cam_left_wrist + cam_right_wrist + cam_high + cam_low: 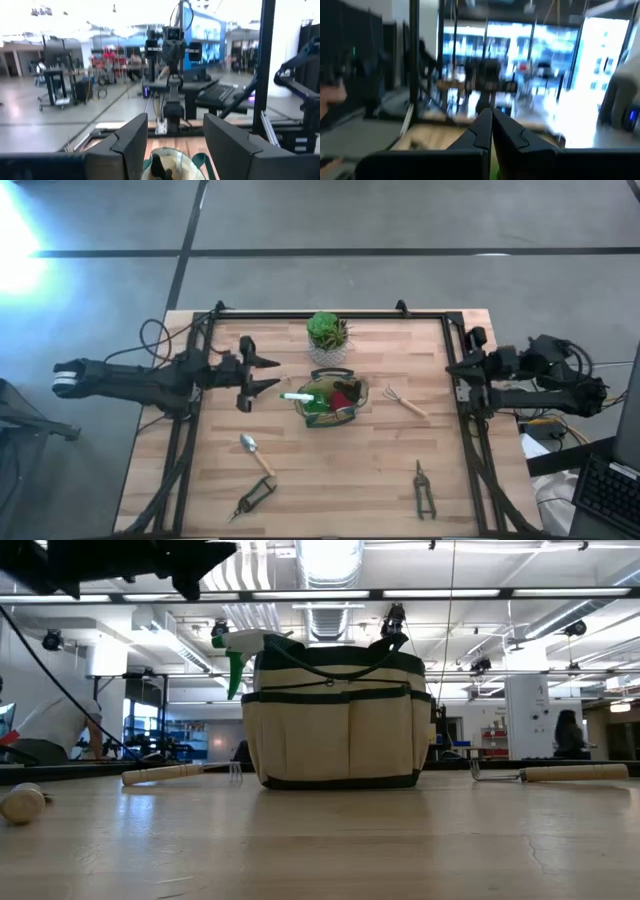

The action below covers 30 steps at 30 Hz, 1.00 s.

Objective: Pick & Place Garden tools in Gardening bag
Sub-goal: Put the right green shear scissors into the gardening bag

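1. Left pincer (268, 373) hangs just left of the bag (331, 401), fingers spread wide, holding nothing.
2. Right pincer (452, 367) moves at the bench's (340, 480) right edge, fingers closed together, empty.
3. Bag stands mid-bench; green-and-white tool (297, 396) and red item (343, 397) sit inside.
4. Rake fork (405, 401) lies right of the bag; trowel (255, 452) and two pruners (252, 500) (423, 490) lie nearer.
5. Potted plant (327, 335) stands beyond the bag.

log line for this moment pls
left tool: open, empty, beside gardening bag | right tool: shut, moving at table's right edge | in bag: green-and-white tool, red-and-black item | on table: trowel, rake fork, two pruners
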### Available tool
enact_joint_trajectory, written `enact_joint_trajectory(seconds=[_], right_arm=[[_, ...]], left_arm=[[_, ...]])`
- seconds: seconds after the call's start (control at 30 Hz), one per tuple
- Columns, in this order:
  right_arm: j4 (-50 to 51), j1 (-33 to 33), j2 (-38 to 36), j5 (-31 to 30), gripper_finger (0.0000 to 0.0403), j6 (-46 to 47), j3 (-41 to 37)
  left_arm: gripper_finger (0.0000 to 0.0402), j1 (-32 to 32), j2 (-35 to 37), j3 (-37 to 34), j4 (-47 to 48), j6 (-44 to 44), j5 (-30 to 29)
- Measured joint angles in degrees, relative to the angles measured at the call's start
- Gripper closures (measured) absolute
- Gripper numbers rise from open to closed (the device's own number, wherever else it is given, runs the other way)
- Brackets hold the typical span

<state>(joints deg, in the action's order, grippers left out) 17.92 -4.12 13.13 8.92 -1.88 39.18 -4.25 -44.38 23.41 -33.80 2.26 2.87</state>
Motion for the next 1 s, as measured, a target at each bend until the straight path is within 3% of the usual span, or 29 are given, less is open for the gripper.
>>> enact_joint_trajectory(seconds=[0.2,0.43,0.5,0.7,1.0], right_arm=[[-5.31,0.00,2.96,-0.69,0.0394,-4.05,0.02],[-7.15,-0.03,10.12,-8.94,0.0394,-5.12,0.17],[-8.66,0.18,12.45,-8.22,0.0394,-4.73,-0.01],[-8.03,0.41,23.14,2.20,0.0394,-0.62,-0.24],[3.35,4.10,30.49,2.77,0.0394,9.02,3.11]], left_arm=[[0.0206,0.00,1.08,-5.00,-5.99,0.02,0.00],[0.0206,0.00,1.15,-5.72,-6.20,0.02,0.00],[0.0206,0.00,1.15,-5.71,-6.19,0.02,0.01],[0.0206,0.00,1.14,-5.70,-6.25,0.02,0.00],[0.0206,0.00,1.14,-5.76,-6.25,-2.45,0.03]])
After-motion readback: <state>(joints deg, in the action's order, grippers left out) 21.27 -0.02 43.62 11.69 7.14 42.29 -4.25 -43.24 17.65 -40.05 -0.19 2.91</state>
